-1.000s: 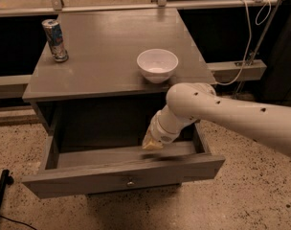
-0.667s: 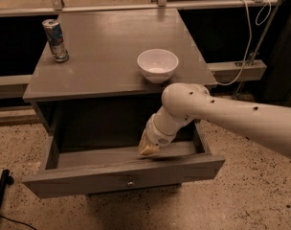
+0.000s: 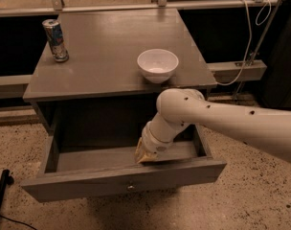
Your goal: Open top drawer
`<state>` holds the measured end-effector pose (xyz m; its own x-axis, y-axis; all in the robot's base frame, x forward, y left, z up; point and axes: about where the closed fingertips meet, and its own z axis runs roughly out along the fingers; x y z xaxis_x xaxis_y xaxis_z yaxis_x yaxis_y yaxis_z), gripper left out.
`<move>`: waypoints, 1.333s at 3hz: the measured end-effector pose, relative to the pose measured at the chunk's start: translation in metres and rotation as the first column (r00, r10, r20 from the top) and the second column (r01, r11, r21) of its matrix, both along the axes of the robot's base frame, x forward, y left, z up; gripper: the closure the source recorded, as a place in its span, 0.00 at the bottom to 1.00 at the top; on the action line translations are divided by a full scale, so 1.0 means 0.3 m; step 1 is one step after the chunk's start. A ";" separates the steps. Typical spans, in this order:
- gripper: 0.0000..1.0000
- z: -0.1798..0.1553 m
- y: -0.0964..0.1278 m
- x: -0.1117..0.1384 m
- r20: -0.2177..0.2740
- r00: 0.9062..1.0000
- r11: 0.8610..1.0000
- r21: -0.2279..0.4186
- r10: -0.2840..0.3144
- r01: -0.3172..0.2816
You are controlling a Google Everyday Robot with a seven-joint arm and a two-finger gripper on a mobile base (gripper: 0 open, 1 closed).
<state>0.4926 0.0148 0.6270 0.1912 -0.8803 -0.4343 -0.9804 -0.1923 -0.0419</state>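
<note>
One white robot arm (image 3: 231, 123) reaches in from the right of the scene toward a low grey cabinet (image 3: 112, 42). The cabinet's top drawer (image 3: 88, 183) stands pulled well out toward the near side, showing its shallow grey box and bare floor, with the small round knob (image 3: 130, 187) centred on its flat front. The arm runs leftward to a rounded joint just under the cabinet top's near edge, then bends down and to the left into the drawer. The gripper (image 3: 146, 153) sits low inside the box, just behind the front panel and a little right of the knob; whether it is open or closed cannot be told from this view. Judged from the drawer's position, the opening step looks all but done. The next move probably calls for lifting the gripper up and clear without catching the front panel or the overhanging top, or for one last short pull toward the near side if more travel is wanted. On the cabinet top, a white bowl (image 3: 158, 65) sits near the front right edge and a drink can (image 3: 55, 40) stands about midway along the left edge, both well apart from the arm's working end.
</note>
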 end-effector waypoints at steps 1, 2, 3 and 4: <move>1.00 0.023 0.022 -0.060 -0.008 0.998 0.998 0.002 0.055 -0.055; 1.00 0.035 0.038 -0.097 -0.031 0.996 0.997 0.011 0.080 -0.079; 1.00 -0.001 0.056 -0.062 -0.103 0.994 0.999 0.048 0.030 -0.025; 1.00 -0.034 0.065 -0.032 -0.146 0.989 0.998 0.050 -0.016 0.024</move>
